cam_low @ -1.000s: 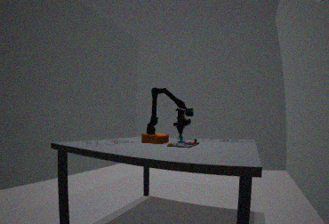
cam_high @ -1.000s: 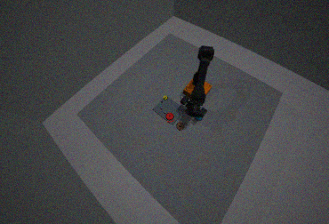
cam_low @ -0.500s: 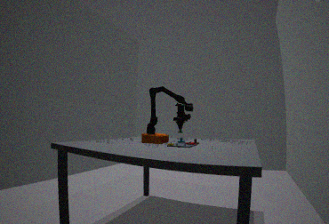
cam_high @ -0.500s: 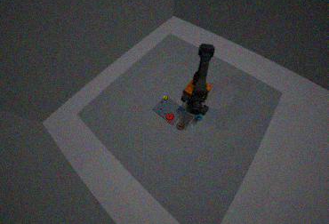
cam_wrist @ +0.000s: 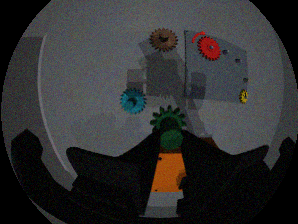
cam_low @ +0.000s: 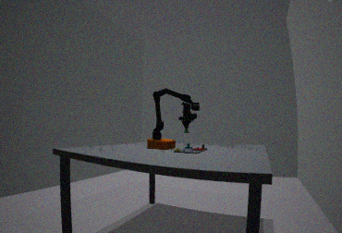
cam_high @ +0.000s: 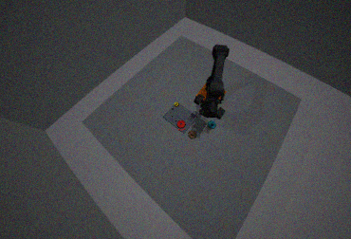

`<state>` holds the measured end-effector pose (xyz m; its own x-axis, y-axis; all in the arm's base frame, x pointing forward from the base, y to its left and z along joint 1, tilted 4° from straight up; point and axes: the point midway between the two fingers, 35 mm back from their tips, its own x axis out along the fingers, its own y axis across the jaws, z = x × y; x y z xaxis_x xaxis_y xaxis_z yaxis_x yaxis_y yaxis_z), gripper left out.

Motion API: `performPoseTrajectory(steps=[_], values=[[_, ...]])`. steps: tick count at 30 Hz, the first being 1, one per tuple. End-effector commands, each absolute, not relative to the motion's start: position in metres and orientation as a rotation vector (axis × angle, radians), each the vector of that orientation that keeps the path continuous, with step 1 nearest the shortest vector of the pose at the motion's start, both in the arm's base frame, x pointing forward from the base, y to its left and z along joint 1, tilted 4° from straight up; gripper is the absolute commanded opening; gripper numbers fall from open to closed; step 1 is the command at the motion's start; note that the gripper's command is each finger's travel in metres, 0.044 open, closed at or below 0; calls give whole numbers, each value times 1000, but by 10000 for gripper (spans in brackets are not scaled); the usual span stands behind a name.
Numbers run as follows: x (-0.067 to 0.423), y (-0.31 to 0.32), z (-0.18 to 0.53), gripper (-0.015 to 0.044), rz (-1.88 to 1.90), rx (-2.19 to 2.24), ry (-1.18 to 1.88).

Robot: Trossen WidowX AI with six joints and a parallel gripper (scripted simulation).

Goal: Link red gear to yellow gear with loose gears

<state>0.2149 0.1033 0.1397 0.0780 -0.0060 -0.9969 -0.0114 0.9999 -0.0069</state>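
My gripper (cam_low: pixel 187 131) (cam_wrist: pixel 171 137) is shut on the green gear (cam_wrist: pixel 168 119) by its hub and holds it high above the table, off the board's side. The grey board (cam_high: pixel 184 113) (cam_wrist: pixel 217 82) lies flat. The red gear (cam_high: pixel 181 124) (cam_wrist: pixel 209 48) sits on a peg at one end and the small yellow gear (cam_high: pixel 176 104) (cam_wrist: pixel 244 96) at another corner. Three bare pegs (cam_wrist: pixel 225 52) (cam_wrist: pixel 237 60) (cam_wrist: pixel 245 80) stand between them. A brown gear (cam_high: pixel 192 135) (cam_wrist: pixel 172 41) and a teal gear (cam_high: pixel 212 124) (cam_wrist: pixel 133 101) stand on the table beside the board. The fingertips are hidden in the top view.
The orange arm base (cam_high: pixel 203 90) (cam_low: pixel 161 143) (cam_wrist: pixel 168 172) stands on the table behind the gripper. A red arrow (cam_wrist: pixel 198 35) curves beside the red gear. The table edge (cam_low: pixel 162 166) shows in the exterior view. The arm's shadow falls across the board and the table near the brown gear.
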Motion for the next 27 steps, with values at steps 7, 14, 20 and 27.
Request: performPoseTrajectory(steps=[7,14,20,27], values=[[219,99,150,0,0,-11,1481],[234,92,147,0,0,-11,1481],[247,85,143,0,-3,-10,1479],[260,75,138,0,-13,-4,1473]])
